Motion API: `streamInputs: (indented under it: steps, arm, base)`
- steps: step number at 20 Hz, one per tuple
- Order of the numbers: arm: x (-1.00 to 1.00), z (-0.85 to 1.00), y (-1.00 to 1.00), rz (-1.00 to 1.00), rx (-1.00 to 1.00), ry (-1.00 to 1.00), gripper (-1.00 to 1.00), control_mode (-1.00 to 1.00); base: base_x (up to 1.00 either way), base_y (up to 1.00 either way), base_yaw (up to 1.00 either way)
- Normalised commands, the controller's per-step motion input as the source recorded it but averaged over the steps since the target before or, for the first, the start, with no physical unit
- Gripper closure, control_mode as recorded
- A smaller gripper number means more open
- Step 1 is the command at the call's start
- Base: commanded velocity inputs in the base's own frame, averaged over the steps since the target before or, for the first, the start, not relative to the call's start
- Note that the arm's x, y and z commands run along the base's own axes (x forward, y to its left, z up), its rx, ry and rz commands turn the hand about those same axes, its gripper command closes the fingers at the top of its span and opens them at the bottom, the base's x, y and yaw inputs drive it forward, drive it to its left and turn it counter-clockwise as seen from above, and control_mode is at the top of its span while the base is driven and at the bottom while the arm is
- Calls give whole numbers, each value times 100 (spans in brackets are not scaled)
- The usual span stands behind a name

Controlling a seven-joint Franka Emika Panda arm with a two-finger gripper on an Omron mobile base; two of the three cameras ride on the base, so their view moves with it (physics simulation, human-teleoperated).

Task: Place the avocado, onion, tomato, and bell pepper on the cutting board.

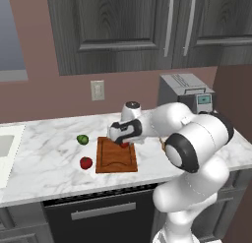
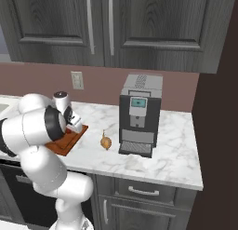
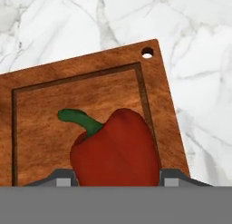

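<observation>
The cutting board (image 1: 116, 158) lies flat on the marble counter (image 1: 49, 153), its groove and corner hole plain in the hand view. The coffee machine (image 2: 137, 115) stands on the counter well apart from the board. Above the board's far right part the gripper (image 1: 124, 144) is clamped on the bell pepper (image 3: 115, 150), a red one with a green stem, its sides between the two fingertips. The tomato (image 1: 86, 163) sits on the counter just left of the board. The avocado (image 1: 82, 139) rests near the board's far left corner. The onion (image 2: 106, 141) lies between board and coffee machine.
</observation>
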Motion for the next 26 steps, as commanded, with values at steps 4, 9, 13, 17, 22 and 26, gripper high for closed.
streamInputs:
  steps: [4, 9, 13, 17, 22, 26]
  arm:
    - [36, -3, 0, 0, 0, -1, 100, -100]
    - [2, 0, 0, 0, 0, 0, 100, -100]
    - [0, 0, 0, 0, 0, 0, -100, -100]
    - [5, 0, 0, 0, 0, 0, -100, -100]
    - [4, 12, 0, -2, 3, -2, -100, -100]
    - [0, 26, 0, -5, 3, -4, -100, -100]
  base:
    - [0, 0, 0]
    - [0, 0, 0]
    - [0, 0, 0]
    - [0, 0, 0]
    - [0, 0, 0]
    - [0, 0, 0]
